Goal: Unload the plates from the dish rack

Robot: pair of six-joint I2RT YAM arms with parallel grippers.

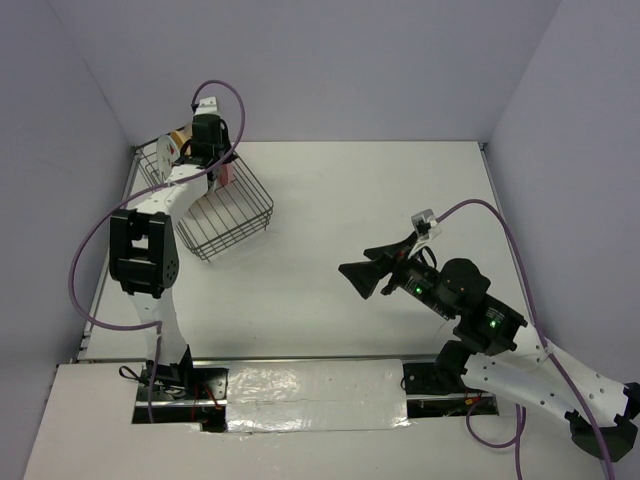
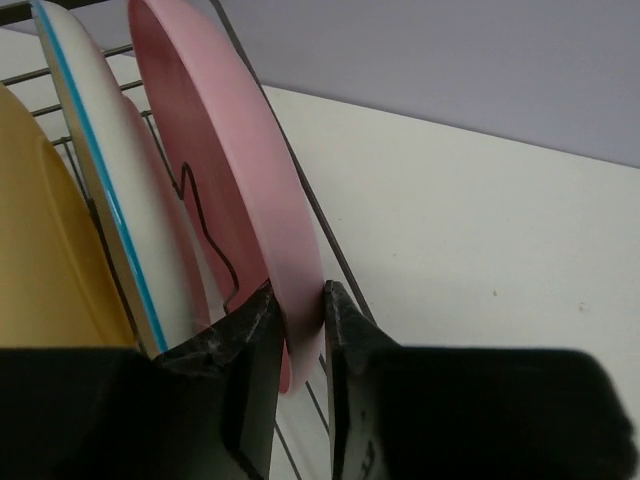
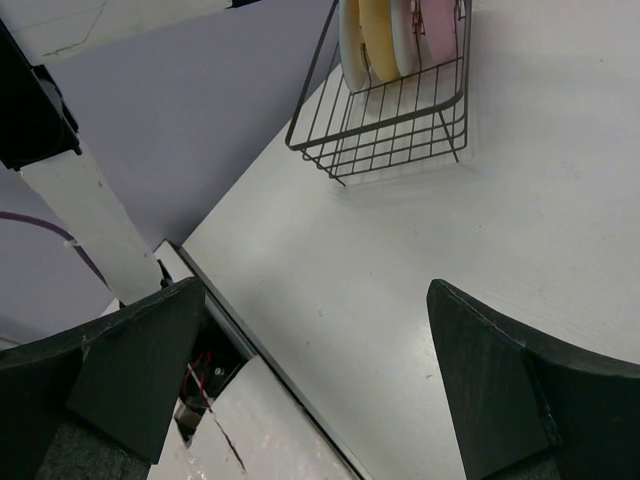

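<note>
In the rack (image 1: pixel 240 215), our left gripper (image 2: pixel 300 300) clamps the pink plate (image 2: pixel 235 170) by its rim (right gripper (image 3: pixel 315 290) gapes, empty); next we should lift it clear of the wires.

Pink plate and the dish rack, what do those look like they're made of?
The pink plate looks like plastic or melamine: even colour, thick rounded rim, dull satin surface with no glassy glare. Matte ceramic can't be ruled out. The dish rack looks like thin metal wire with a dark coating: slim straight rods crossed in a grid, matte finish.
</note>
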